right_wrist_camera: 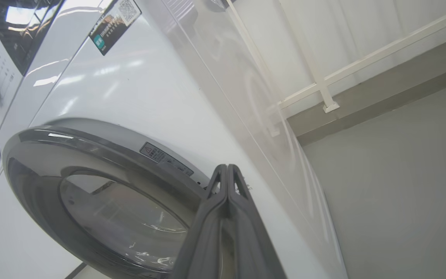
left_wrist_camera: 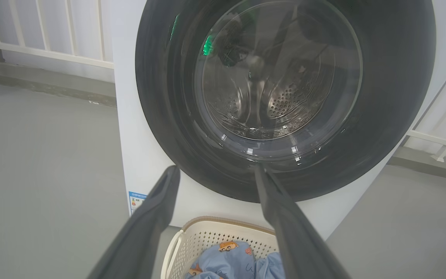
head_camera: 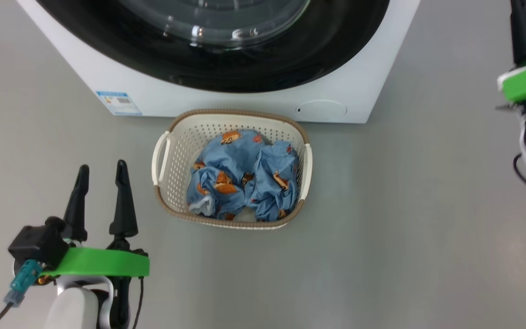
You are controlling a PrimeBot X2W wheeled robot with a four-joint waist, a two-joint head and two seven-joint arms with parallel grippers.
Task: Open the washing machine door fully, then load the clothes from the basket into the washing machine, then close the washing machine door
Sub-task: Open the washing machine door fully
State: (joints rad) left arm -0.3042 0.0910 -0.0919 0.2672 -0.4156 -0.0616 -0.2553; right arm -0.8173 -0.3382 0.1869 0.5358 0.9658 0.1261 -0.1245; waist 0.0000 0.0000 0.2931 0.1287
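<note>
Here we are in front of the washing machine (head_camera: 359, 68), and the washing machine door (head_camera: 244, 68) is shut, its glossy black rim lying flat against the white front. From the left wrist, the steel drum shows through the bulging glass. Down on the grey floor (head_camera: 427, 205) the basket (head_camera: 176, 155) stands just in front of the machine, right under the door, with its far rim close to the white panel. The clothes (head_camera: 244, 178) are all in it, a crumpled blue heap with the little orange figures showing (and a scrap of white at the near edge).

The left gripper (head_camera: 102, 167) hangs low to the left of the basket, apart from it. Its two dark fingers are spread wide with nothing between them, and they point toward the machine. In its own wrist view they frame the bottom of the door and the basket's far rim.

Over on the other side, the right gripper (right_wrist_camera: 227, 170) is up high at the machine's right. Its fingers are pressed tight together with nothing visible between them, and the tips sit right at the grey edge of the door. Whether they touch it, I cannot tell. The blue label sticker (head_camera: 119, 103) sits at the machine's lower left corner, and a white railing (right_wrist_camera: 323, 77) runs behind.
</note>
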